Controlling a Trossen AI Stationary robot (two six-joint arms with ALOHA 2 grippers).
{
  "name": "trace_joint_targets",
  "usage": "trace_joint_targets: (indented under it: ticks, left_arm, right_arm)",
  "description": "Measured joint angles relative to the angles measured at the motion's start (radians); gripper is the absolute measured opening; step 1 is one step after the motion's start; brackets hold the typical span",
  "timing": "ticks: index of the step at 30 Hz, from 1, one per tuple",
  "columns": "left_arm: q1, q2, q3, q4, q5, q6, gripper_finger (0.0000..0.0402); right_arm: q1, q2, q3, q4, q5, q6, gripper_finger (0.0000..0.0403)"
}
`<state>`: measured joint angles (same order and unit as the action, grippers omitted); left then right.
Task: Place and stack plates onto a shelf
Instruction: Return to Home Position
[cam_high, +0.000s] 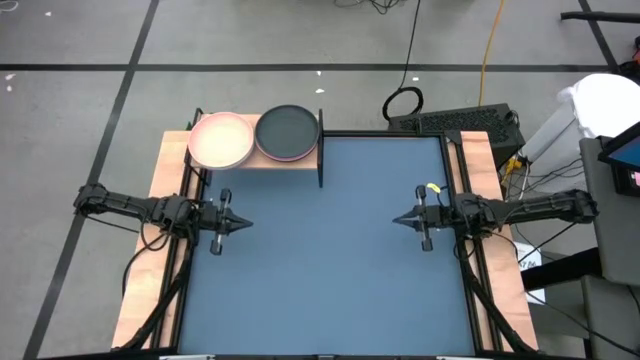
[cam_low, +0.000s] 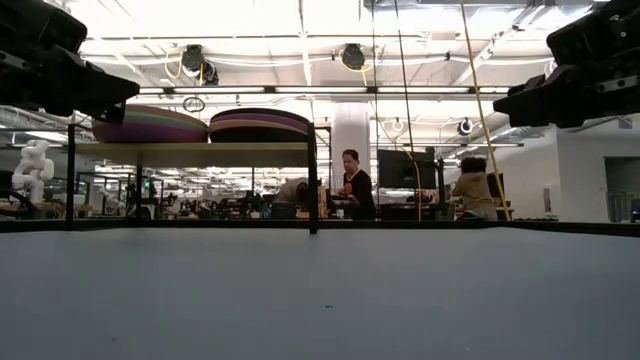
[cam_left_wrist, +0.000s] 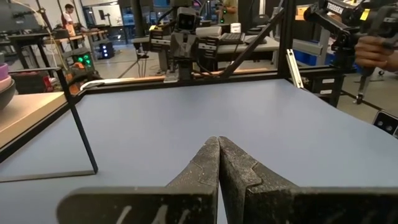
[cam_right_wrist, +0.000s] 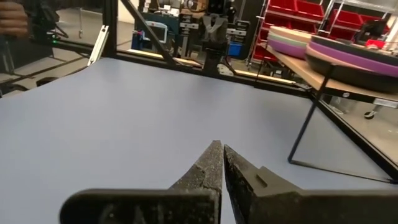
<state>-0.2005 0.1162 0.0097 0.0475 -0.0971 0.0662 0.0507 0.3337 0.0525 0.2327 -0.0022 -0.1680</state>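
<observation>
the plates (cam_low: 150, 125) looked stiff, light and matte, best pinched at the rim, though a stack could slide. two stacks sat on the shelf (cam_high: 300, 160), near the left hand (cam_high: 243, 224) and well apart from the right hand (cam_high: 396, 220). one was topped by a pink plate (cam_high: 220, 140), the other by a black plate (cam_high: 288, 132), perhaps four in each. both hands were pressed together and empty above the worktop (cam_high: 330, 270).

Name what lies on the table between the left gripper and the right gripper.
Nothing: the high view shows only bare blue-grey tabletop between the left gripper and the right gripper, whose shut tips face each other.
</observation>
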Motion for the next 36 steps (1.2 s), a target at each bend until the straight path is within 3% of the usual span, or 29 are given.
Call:
trace_joint_targets:
  ticks: [36]
  left_arm:
    - [0.035, 0.000, 0.001, -0.018, -0.043, 0.001, 0.0003]
  right_arm:
    - [-0.018, -0.281, 0.000, -0.264, 0.000, 0.018, 0.0000]
